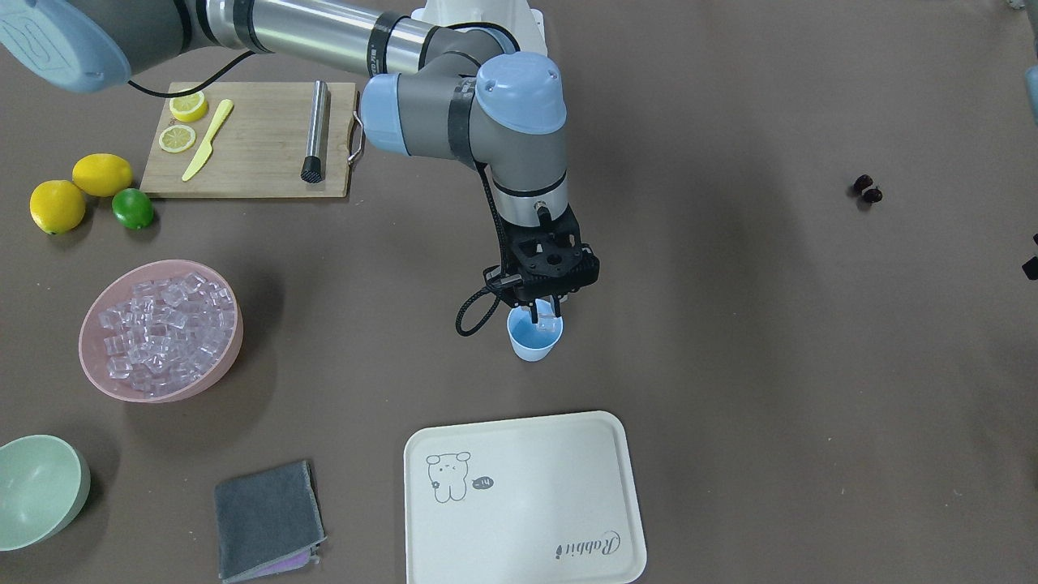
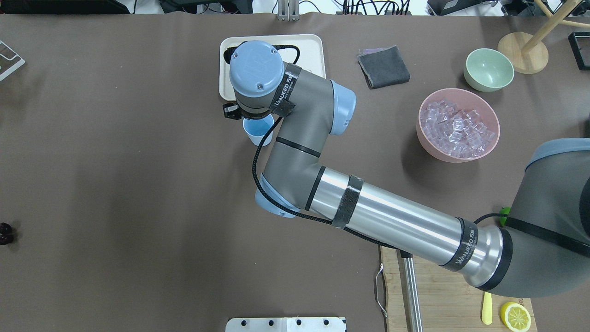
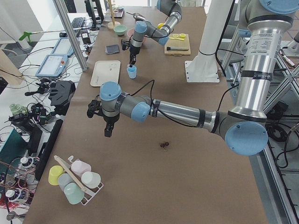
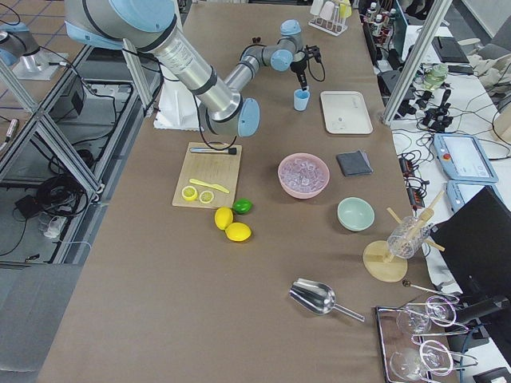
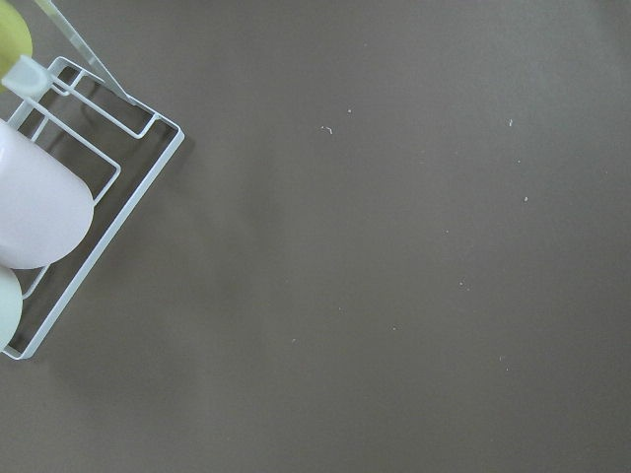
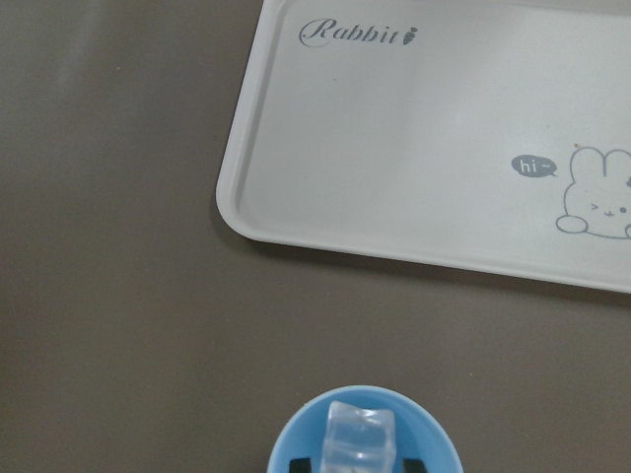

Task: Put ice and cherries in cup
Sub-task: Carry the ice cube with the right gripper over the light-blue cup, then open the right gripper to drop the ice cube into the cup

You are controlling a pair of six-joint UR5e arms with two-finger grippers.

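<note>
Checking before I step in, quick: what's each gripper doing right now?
Left gripper: empty, holding still above the table; whether it is open or closed cannot be told from these views.
Right gripper: opening to release an ice cube into the light-blue cup.

Lemons, lime, cutting board (knife on it).
</note>
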